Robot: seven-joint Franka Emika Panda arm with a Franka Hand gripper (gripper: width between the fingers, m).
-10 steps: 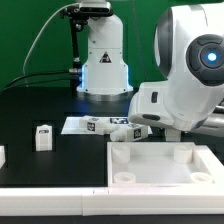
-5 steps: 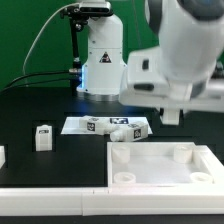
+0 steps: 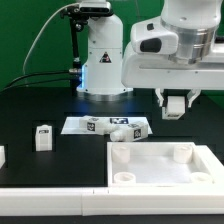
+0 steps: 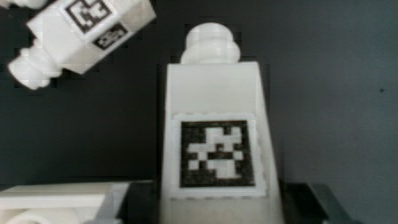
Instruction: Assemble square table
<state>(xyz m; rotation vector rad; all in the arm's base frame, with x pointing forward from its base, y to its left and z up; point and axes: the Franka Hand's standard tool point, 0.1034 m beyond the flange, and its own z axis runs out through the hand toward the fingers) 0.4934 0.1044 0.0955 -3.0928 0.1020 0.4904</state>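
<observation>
While it hangs above the table [image 3: 40,105], the end effector [image 3: 176,108] grips one leg [image 4: 214,110] between partly closed fingers, with the leg's tag facing the wrist camera. Below and just beside it, a second leg [image 3: 136,130] lies on its side at the end of the marker board [image 3: 85,125]. Lower still lies the single top [image 3: 160,166], with four sockets [image 3: 121,156] clearly showing. Well off toward the exterior view's left, a third leg [image 3: 43,137] lies on its side.

chunky plastic leg [image 4: 215,100]: white, black-and-white square tag
flat square plastic top [image 3: 155,165]: plain white
desk [image 3: 30,110]: black
</observation>
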